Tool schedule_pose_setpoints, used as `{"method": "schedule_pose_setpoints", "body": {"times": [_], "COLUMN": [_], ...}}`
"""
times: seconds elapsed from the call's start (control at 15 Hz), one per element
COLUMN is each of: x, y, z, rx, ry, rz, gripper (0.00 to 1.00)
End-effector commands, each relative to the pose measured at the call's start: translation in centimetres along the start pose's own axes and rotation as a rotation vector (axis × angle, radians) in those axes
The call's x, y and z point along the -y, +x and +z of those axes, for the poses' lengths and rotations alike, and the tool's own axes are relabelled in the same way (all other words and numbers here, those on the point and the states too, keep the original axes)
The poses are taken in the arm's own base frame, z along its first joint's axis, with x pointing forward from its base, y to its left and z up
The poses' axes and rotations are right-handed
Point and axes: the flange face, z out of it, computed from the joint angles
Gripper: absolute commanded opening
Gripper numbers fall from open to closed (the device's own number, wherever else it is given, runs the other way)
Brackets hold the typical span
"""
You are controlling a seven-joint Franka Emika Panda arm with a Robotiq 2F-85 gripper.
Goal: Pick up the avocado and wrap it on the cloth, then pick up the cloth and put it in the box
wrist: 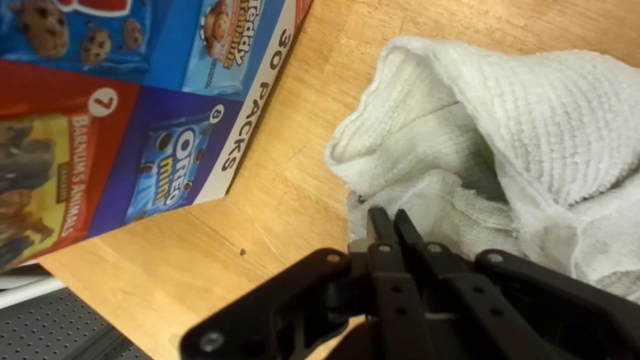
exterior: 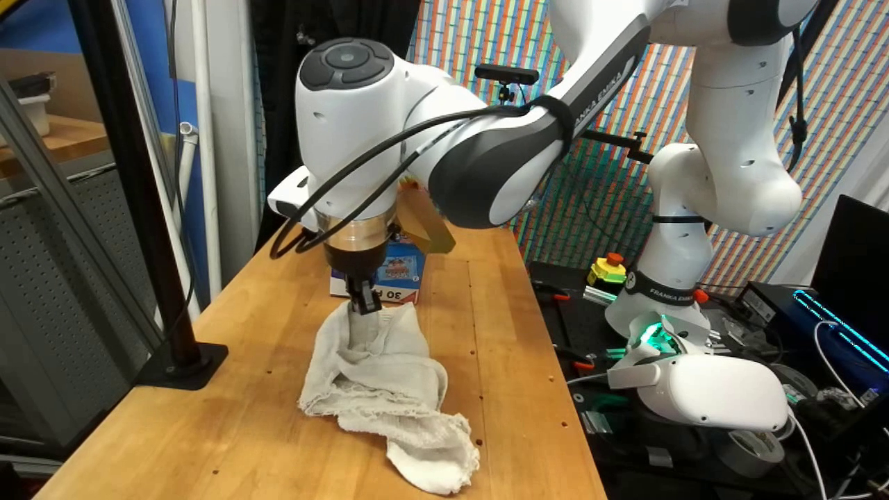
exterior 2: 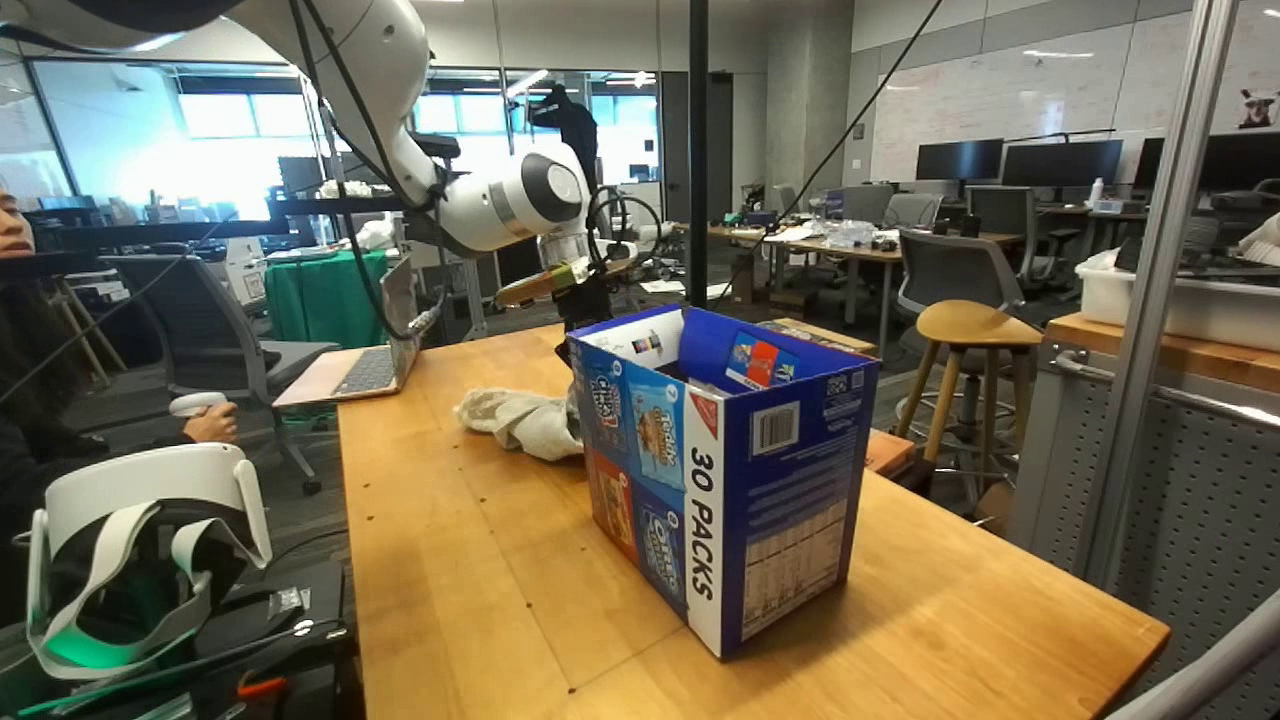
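The white cloth [exterior: 378,378] lies rumpled and folded over on the wooden table. A sliver of the green avocado [wrist: 486,154] shows inside its fold in the wrist view; the rest is covered. My gripper [exterior: 364,307] points down at the cloth's end nearest the box. In the wrist view the gripper [wrist: 391,212] has its fingers together at the cloth's edge, and a crease runs out from between them, so it appears pinched. The blue box [exterior 2: 790,480] stands upright beside it, open at the top, and hides the fingertips in that exterior view.
The table [exterior 2: 470,570] carries a laptop [exterior 2: 380,365] beyond the cloth. A black post [exterior: 184,326] on a base plate rises at the table's edge. A white headset [exterior: 715,392] sits on a dark side surface near the robot's base.
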Motion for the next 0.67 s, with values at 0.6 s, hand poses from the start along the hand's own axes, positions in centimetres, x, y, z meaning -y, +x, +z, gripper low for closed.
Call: {"method": "schedule_pose_setpoints", "body": {"times": [0.6], "x": [5.7], "y": [-8.2], "z": [-10.9], "rx": [-0.114], "ry": [-0.161], "rz": [-0.052], "gripper": [0.05]}}
